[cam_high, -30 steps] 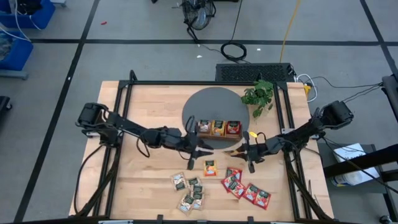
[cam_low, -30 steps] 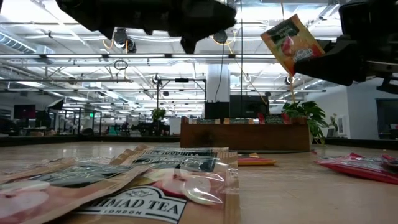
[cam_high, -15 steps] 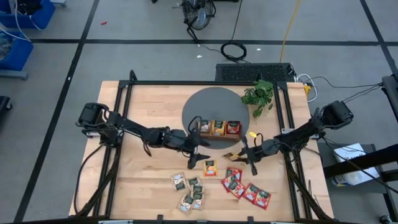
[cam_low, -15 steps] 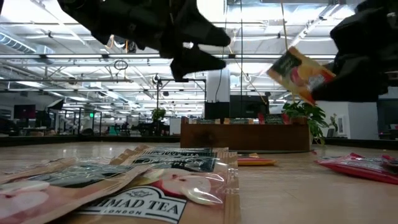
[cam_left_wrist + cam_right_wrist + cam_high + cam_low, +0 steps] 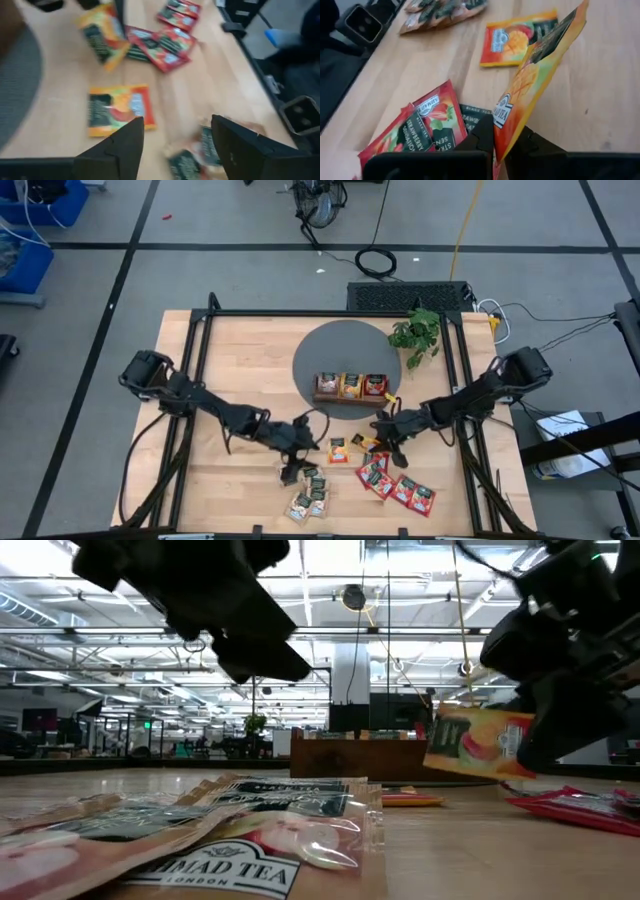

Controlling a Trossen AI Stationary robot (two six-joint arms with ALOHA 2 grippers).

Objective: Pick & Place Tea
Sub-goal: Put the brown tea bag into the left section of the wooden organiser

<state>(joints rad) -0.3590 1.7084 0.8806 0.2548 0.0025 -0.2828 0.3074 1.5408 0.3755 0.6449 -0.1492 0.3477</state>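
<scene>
My right gripper [image 5: 502, 142] is shut on an orange tea sachet [image 5: 540, 75] low over the table, near the red sachets [image 5: 398, 485]. A second orange sachet [image 5: 338, 450] lies flat on the wood between the arms. My left gripper [image 5: 175, 127] hangs open over the near middle, just above the pale green-white sachets [image 5: 306, 488], which lie in a loose heap. Nothing is between its fingers. Behind, the wooden tray [image 5: 350, 388] holds sachets standing in its compartments. My right gripper pinches the orange sachet by one corner [image 5: 506, 131] between its two fingers. The sachet stands on edge and tilts away from the fingers. It sits low over the red sachets [image 5: 427, 125]; whether it touches them or the table, I cannot tell.
The tray sits on a round grey mat [image 5: 335, 350] at the far middle, with a green plant [image 5: 416, 332] to its right. Black frame rails [image 5: 190, 380] run along the table's left and right sides. Bare wood shows at the left.
My left gripper has come away from the tray toward the table's near edge and down over the pale sachets, and has opened. My right gripper has gone down and toward the near left with the orange sachet, which has dropped from high up to just above the table.
</scene>
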